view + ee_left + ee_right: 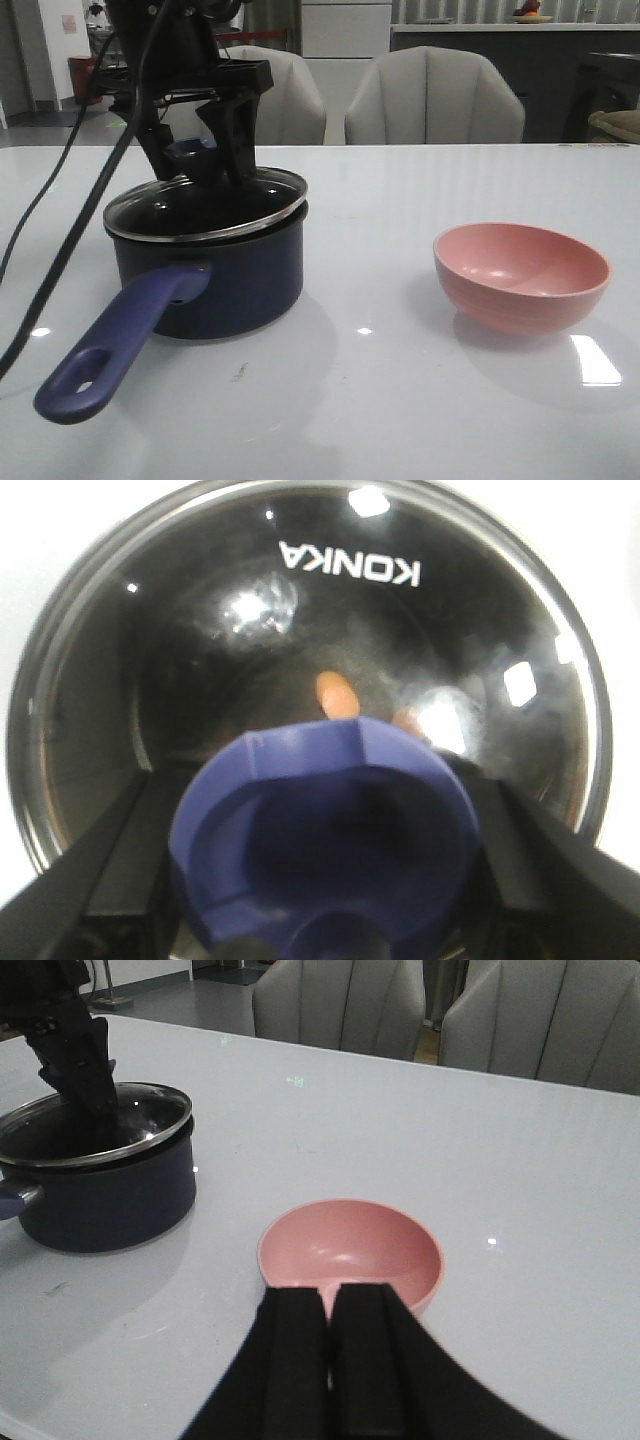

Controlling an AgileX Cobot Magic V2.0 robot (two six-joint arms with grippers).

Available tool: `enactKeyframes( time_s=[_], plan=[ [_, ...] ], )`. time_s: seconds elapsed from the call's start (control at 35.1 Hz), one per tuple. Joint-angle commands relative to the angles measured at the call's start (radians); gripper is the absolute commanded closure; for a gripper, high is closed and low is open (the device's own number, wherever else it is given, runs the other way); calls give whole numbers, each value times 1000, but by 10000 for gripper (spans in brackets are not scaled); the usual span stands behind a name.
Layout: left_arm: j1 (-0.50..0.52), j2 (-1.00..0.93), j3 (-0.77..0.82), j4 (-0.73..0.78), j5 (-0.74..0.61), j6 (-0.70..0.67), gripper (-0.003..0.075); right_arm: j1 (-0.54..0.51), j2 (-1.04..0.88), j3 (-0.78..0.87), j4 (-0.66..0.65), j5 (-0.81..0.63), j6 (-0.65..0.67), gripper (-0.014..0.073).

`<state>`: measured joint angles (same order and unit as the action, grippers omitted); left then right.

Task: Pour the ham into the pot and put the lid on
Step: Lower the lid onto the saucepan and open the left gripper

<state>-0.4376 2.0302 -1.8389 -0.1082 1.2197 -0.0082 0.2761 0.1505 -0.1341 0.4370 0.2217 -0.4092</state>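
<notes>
The white glossy table [400, 400] fills most of the front view, catching small bright reflections of the ceiling lights, and behind it along the top of the frame stand two pale grey padded chairs [435, 95] with a darker cabinet wall and a red bin far off in the upper left corner. The biggest thing on the table is the pot [215, 270], left of centre, dark navy, its long purple-blue handle running toward the lower left corner. The lid [205, 205] sits on it, slightly tilted, its right edge raised off the rim. The left gripper [195, 150] comes down from the upper left and its black fingers [110, 880] are clenched on either side of the lid's dark blue knob [320, 830]. Across the glass in the left wrist view the white word "KONKA" reads upside down, near the top centre. At the right of the front view, well apart from the pot, stands the salmon-pink bowl [522, 275], nothing in it. The right gripper [330, 1360] hovers some way back from the bowl with its jaws pressed together on nothing. Smallest of all, the ham [335, 694] shows through the glass as an orange-pink piece on the pot's black bottom, mid-frame just above the knob.
</notes>
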Motion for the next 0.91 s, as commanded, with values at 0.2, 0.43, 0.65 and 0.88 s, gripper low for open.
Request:
enactKeyframes(
  time_s=[0.2,0.43,0.65,0.88],
  plan=[
    [-7,-55,-30,14,-11,-1,346,1,7,-27,9,-65,-7,447],
    [-7,-55,-30,-14,-40,-1,115,1,7,-27,9,-65,-7,447],
    [-7,-55,-30,-35,-70,-1,115,1,7,-27,9,-65,-7,447],
    [-7,-92,-59,-48,-98,-1,115,1,7,-27,9,-65,-7,447]
  ],
)
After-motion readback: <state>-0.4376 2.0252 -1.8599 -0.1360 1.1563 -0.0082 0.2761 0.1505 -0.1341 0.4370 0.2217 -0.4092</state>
